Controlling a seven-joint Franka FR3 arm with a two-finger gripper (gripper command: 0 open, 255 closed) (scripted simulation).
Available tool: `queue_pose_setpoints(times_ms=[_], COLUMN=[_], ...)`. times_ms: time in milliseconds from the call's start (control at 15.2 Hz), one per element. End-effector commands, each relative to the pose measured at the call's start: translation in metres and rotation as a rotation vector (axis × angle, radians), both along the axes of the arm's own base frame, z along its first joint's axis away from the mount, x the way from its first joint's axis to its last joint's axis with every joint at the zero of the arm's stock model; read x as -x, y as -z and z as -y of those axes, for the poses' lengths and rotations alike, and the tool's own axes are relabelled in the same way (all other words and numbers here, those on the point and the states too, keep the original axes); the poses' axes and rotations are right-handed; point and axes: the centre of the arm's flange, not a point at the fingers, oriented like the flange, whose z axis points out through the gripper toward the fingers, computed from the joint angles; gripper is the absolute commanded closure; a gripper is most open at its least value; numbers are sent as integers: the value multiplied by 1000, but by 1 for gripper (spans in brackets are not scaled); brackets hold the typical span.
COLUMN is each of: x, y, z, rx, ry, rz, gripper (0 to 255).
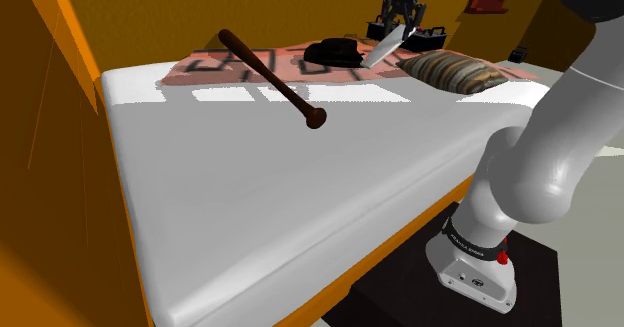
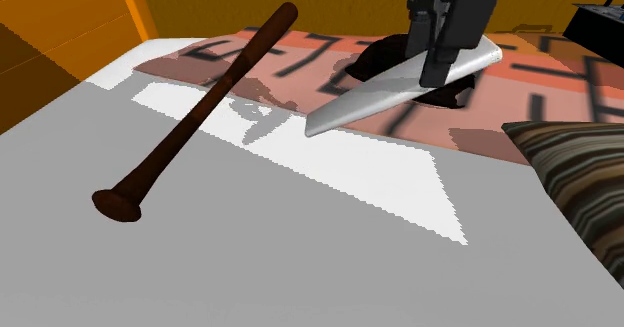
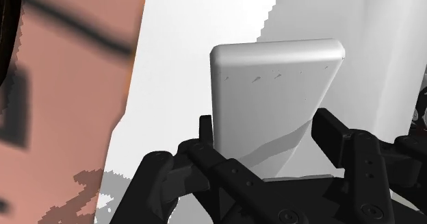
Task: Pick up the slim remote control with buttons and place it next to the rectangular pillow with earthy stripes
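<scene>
While clamped between black fingers of gripper [image 2: 437,67], slim pale remote [image 2: 368,101] hangs over far part of bed [image 1: 300,195], seemingly clear of cover. Grip near upper end. Long axis slanted: free end dips toward second exterior view's left, toward dark bat [image 2: 195,130]. Striped pillow [image 2: 580,180] near, at that view's right, apart from remote. White cover beneath, patterned salmon blanket [image 2: 560,85] just beyond. Open white cover between bat and pillow. Orange bed edge [image 1: 440,210] well apart.
</scene>
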Motion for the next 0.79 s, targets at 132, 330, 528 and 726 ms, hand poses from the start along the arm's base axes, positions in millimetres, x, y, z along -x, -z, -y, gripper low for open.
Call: queue_pose_setpoints(times_ms=[132, 330, 528, 726], x=[43, 75, 102, 102], y=[-1, -1, -2, 14], z=[33, 56, 77, 77], rx=[0, 0, 0, 0], ry=[-1, -1, -1, -1], rz=[0, 0, 0, 0], gripper=[255, 255, 255, 255])
